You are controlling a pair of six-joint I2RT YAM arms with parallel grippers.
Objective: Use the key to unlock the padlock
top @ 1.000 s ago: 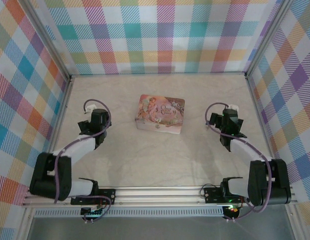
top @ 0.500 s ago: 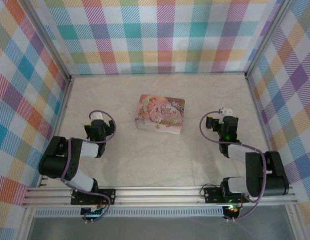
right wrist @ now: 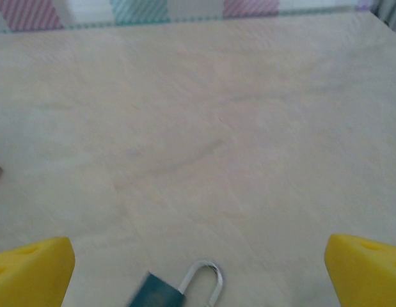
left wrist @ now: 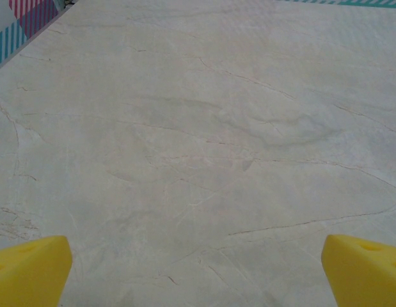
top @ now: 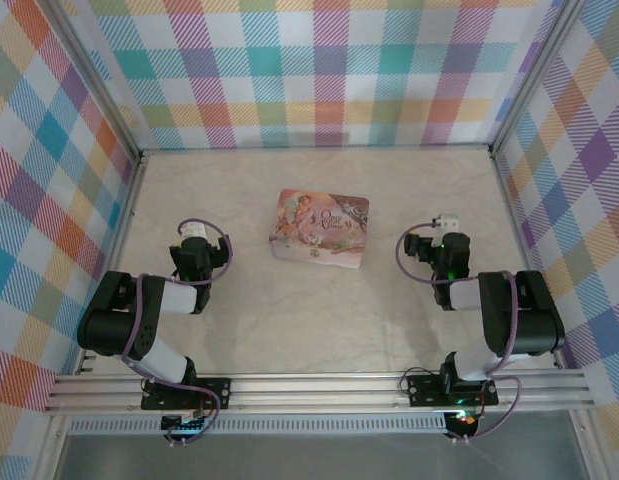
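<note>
Marble-look bench (top: pixel 289 320), plaid walls all round. At the near edge both arms have dropped low, the right tucking tighter. Left hand (left wrist: pixel 196 272) gapes wide over bare bench. Right hand (right wrist: pixel 199 256) is wide and empty too, the padlock (right wrist: pixel 159 294) lying between its fingers on the right side. Farther out, mid-bench, sits a pink tin (top: pixel 321 228). A grab looks close.

Padlock (right wrist: pixel 160 295) on table (right wrist: pixel 198 128) — between fingers (right wrist: pixel 31 268) of right tool (right wrist: pixel 198 259).
</note>
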